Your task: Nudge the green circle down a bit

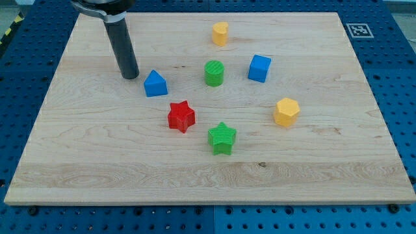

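Observation:
The green circle (pixel 214 73) is a short green cylinder standing a little above the board's middle. My tip (pixel 130 76) rests on the board well to its left, at about the same height in the view, just left of the blue house-shaped block (pixel 155 84). That blue block lies between my tip and the green circle. The rod rises from the tip toward the view's top left.
A yellow block (pixel 220 33) sits above the green circle, a blue cube (pixel 259 68) to its right, a yellow hexagon (pixel 286 112) at the lower right, a red star (pixel 181 116) and a green star (pixel 222 138) below. The wooden board (pixel 78 175) lies on a blue perforated table.

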`<state>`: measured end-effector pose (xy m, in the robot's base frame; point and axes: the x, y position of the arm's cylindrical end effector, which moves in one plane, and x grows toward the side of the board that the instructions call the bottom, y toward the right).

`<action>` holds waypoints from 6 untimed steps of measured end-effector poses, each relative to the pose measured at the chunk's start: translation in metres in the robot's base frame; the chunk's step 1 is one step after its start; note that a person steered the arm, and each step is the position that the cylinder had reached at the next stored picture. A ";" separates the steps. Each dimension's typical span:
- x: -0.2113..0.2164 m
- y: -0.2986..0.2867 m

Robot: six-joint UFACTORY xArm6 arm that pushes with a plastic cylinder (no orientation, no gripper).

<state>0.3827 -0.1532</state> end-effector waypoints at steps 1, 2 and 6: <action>0.004 0.000; 0.004 0.034; 0.009 0.214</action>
